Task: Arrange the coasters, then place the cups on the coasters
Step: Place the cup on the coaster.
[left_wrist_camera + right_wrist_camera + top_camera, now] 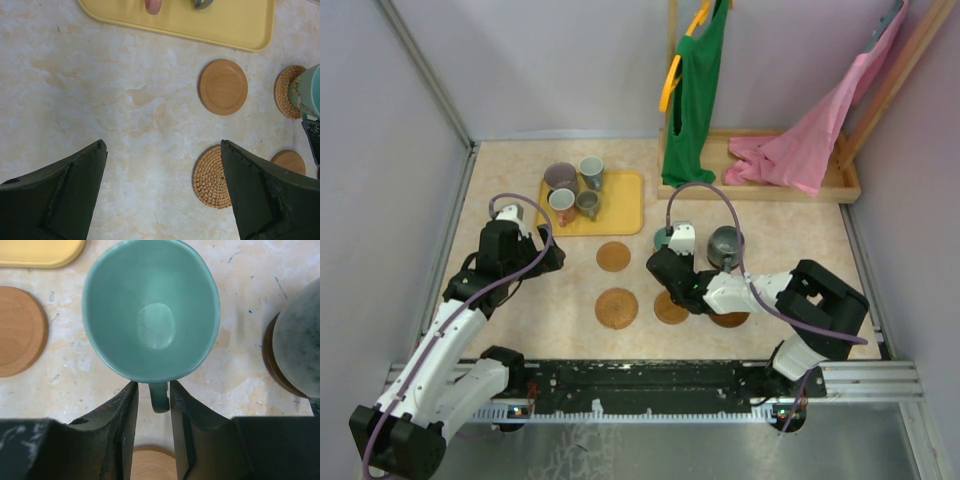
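Plainly, left gripper (pixel 162 146) spread wide, right gripper (pixel 152 386) parted astride teal cup (pixel 150 305) handle.

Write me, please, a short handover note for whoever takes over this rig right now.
Left gripper: wide open, empty, hovering near the yellow tray.
Right gripper: jaws straddle the teal cup's handle with a small gap showing, so the grip looks loose.
Done: all six coasters are laid out. The teal cup stands on a woven coaster, and the grey cup stands on its own coaster beside it.
Left: four bare coasters are waiting, and four cups sit on the tray. Back the right gripper off, then move them over.
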Tool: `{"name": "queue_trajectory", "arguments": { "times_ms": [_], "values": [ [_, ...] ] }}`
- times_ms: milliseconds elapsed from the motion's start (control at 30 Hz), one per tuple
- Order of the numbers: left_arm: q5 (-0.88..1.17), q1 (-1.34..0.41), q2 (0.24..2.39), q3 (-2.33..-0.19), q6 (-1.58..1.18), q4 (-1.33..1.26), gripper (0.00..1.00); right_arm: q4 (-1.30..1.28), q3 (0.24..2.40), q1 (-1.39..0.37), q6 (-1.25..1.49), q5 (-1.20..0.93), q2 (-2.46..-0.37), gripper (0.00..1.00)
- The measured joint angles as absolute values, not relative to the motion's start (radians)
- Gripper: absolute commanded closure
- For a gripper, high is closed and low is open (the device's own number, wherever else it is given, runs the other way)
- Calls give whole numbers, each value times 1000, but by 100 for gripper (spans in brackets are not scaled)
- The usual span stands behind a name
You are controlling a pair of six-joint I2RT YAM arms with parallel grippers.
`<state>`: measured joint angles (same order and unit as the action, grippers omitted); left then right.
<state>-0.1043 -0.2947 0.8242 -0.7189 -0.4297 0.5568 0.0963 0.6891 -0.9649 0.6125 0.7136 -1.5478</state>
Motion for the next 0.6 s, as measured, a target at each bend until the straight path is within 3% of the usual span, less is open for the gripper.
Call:
{"name": "queue_trajectory", "arguments": {
  "times_ms": [600],
  "values": [
    [-106, -295, 822, -712, -430, 553, 0, -31, 728, -968, 629, 773, -1487, 66]
  ]
}}
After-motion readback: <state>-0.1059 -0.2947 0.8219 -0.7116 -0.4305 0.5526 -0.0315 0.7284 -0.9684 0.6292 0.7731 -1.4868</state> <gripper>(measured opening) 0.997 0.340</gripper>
